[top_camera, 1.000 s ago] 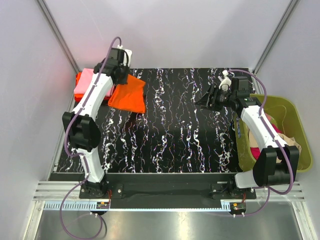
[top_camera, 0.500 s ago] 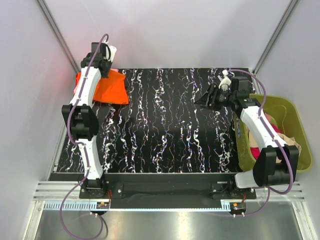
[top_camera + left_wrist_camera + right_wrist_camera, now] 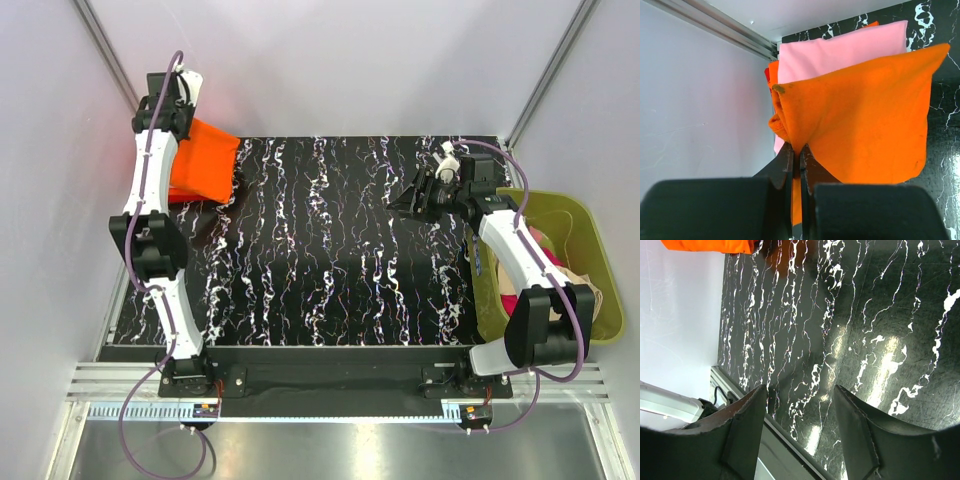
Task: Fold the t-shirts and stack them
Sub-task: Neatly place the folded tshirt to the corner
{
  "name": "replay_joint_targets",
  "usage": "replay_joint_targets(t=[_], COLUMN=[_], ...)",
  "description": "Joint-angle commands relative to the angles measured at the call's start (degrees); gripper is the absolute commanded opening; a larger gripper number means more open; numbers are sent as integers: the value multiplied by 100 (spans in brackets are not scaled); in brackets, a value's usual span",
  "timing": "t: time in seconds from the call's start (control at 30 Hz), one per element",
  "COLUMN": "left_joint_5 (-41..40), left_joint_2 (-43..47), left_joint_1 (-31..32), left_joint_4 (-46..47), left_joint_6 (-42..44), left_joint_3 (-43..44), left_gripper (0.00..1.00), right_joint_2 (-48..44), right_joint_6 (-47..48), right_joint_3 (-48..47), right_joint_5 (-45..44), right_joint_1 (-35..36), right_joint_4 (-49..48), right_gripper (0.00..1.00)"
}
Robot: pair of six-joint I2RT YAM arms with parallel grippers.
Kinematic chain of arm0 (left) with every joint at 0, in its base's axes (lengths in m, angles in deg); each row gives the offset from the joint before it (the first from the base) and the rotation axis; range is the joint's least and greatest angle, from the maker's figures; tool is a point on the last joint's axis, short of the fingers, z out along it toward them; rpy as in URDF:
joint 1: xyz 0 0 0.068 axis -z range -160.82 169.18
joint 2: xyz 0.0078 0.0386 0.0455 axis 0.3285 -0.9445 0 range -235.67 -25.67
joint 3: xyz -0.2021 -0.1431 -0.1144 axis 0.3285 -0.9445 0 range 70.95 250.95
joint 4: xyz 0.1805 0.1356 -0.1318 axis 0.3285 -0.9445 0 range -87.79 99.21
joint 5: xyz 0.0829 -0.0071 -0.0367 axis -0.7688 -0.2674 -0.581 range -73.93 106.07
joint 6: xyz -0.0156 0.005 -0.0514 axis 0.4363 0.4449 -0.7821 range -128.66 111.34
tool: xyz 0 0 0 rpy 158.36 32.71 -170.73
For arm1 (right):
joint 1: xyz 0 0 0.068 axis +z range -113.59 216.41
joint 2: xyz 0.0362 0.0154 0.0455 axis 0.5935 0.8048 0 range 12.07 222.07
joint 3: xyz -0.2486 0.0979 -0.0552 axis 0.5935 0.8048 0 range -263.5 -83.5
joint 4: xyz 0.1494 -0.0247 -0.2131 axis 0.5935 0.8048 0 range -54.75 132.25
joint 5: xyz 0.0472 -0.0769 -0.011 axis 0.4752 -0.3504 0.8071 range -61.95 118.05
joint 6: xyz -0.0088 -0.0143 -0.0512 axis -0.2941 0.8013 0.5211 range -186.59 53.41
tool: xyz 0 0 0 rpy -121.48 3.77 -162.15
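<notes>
Pinching the folded orange t-shirt (image 3: pixel 860 115) by its bunched edge, left gripper (image 3: pixel 796 149) holds it over the pink t-shirt (image 3: pixel 840 47), far-left corner of the desk (image 3: pixel 330 260) (light, limp cloth, probably sags); right gripper (image 3: pixel 799 397) gapes empty.

Looks like a robotics lab test cell to me: plain white panel walls (image 3: pixel 350 60) on slanting aluminium struts (image 3: pixel 112 70) box in a black, white-veined marble-look tabletop (image 3: pixel 330 260). One white-and-black robot arm at left (image 3: pixel 148 180) and its twin at right (image 3: pixel 515 255) are bolted by a silver metal rail (image 3: pixel 110 383) along the bottom edge.
</notes>
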Motion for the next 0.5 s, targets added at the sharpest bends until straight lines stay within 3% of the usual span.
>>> replay_joint_targets(t=[0.0,0.47], left_joint_5=[90,-278], left_joint_2=[218,-695], left_joint_1=[-87,-561], left_joint_4=[585,1534], left_joint_6=[29,-41], left_joint_3=[300,423], left_gripper=[0,0], right_joint_2=[1,168], right_joint_6=[4,22], right_joint_3=[-73,-55], right_joint_5=[144,205], right_joint_1=[41,41], right_joint_4=[-225,-216], right_gripper=[64,65])
